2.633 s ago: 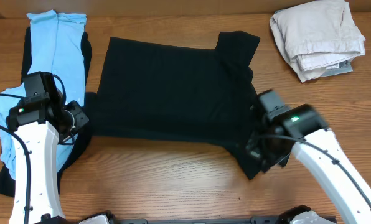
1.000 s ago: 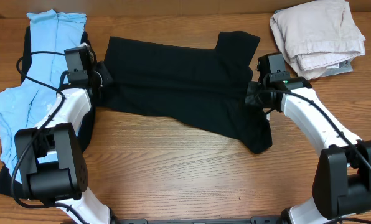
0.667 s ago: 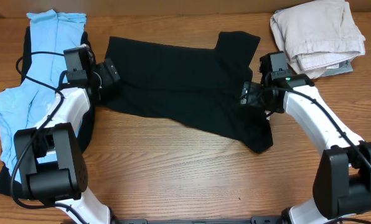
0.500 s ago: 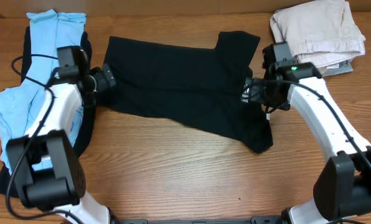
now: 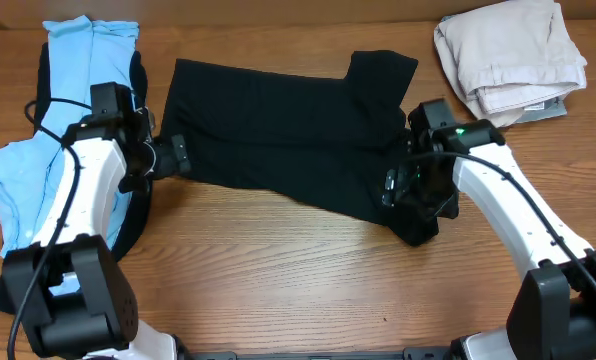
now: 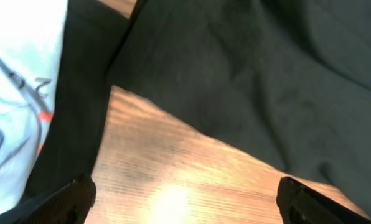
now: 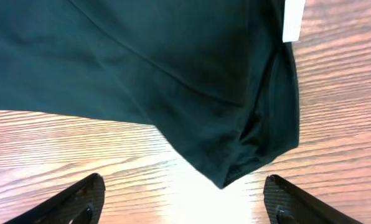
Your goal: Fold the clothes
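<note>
No readable text; a white label [image 7: 293, 22] on the black garment [image 7: 173, 74], no lettering discernible.

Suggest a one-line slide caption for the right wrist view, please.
Right arm's open fingers frame a corner of the black garment, its white label showing, on the wooden table.

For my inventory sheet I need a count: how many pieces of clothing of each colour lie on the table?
Black: 2, the spread black shirt and a black garment under the blue ones.
Light blue: 2, a brighter piece and a paler piece; they may be one garment.
Beige: 1, a folded beige garment.
Total: 5.
</note>
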`<control>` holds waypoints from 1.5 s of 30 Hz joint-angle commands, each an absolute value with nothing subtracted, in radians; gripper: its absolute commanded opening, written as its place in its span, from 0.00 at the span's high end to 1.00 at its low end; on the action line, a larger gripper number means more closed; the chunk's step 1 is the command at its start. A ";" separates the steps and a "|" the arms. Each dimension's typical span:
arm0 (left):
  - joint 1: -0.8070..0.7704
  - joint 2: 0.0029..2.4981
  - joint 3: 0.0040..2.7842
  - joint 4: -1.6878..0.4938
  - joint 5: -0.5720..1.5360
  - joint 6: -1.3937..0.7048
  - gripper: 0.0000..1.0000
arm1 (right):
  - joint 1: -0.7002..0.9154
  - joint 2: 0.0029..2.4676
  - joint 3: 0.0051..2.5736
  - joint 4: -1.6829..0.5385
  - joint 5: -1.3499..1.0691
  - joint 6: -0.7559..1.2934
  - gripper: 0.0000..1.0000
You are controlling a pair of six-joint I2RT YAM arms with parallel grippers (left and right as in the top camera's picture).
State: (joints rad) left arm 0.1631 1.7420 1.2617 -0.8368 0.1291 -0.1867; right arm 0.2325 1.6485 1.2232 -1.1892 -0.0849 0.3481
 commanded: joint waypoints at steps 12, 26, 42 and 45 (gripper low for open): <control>0.157 1.935 1.212 -0.514 0.071 -0.047 0.17 | 0.235 1.643 1.144 -1.129 -0.091 0.367 0.21; 0.157 1.975 1.212 -0.521 0.063 -0.048 0.79 | 0.234 1.643 1.047 -1.090 -0.091 0.397 0.39; 0.160 1.974 1.213 -0.680 -0.086 -0.088 0.96 | 0.234 1.644 0.998 -0.974 -0.033 0.389 0.74; 0.159 1.974 1.213 -0.705 -0.085 -0.102 0.96 | 0.234 1.644 0.974 -0.919 -0.027 0.385 0.75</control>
